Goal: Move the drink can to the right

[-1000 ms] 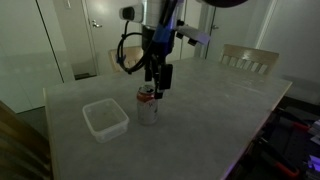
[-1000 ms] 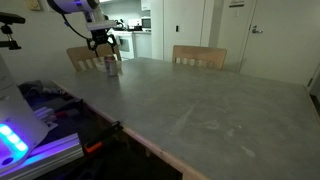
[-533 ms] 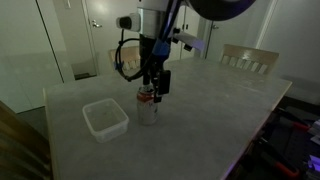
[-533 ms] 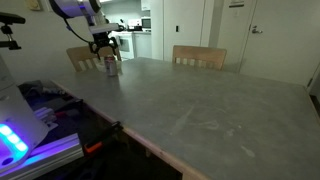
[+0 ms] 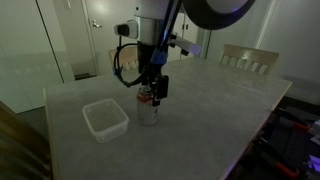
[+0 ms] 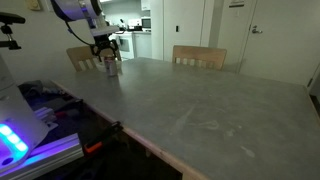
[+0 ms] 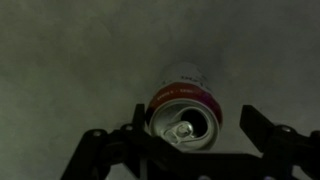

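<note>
The drink can (image 5: 148,110) is a small silver cylinder with a red band near its top, standing upright on the grey table (image 5: 210,100). It also shows far off in an exterior view (image 6: 111,66). In the wrist view the can (image 7: 185,112) is seen from above, with its opened top. My gripper (image 5: 153,93) hangs just above the can, open. In the wrist view its dark fingers (image 7: 197,135) stand to either side of the can top. The left finger is close to the rim and the right finger is apart from it.
A square translucent plastic tub (image 5: 105,118) sits on the table beside the can. Wooden chairs (image 5: 248,58) (image 6: 198,55) stand at the table's edge. A rack with blue-lit gear (image 6: 30,125) stands off the table.
The gripper has come down a little and shifted slightly over the can. The can and the tub have not moved.
</note>
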Controlling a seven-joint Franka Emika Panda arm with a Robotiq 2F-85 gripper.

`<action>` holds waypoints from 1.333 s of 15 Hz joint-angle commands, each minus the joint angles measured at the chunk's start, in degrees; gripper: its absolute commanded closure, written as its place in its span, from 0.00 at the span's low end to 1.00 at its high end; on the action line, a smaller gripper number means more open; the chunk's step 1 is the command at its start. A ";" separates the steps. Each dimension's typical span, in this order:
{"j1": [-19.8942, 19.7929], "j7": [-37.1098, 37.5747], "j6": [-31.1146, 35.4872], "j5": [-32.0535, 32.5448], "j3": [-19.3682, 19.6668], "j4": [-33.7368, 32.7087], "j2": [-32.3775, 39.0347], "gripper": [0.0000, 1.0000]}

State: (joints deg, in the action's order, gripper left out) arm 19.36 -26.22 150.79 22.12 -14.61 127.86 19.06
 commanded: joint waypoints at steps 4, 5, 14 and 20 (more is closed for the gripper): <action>-0.87 0.30 0.21 1.25 -0.31 -0.43 0.87 0.45; -0.94 0.27 0.09 1.39 -0.20 -0.26 0.57 0.53; -7.43 -3.93 1.40 -0.74 0.64 5.49 -5.84 0.54; -15.86 -7.17 4.41 -1.94 6.39 13.67 -15.04 0.54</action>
State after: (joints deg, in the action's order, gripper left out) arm 7.17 -30.17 152.38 21.66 -10.65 135.67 9.73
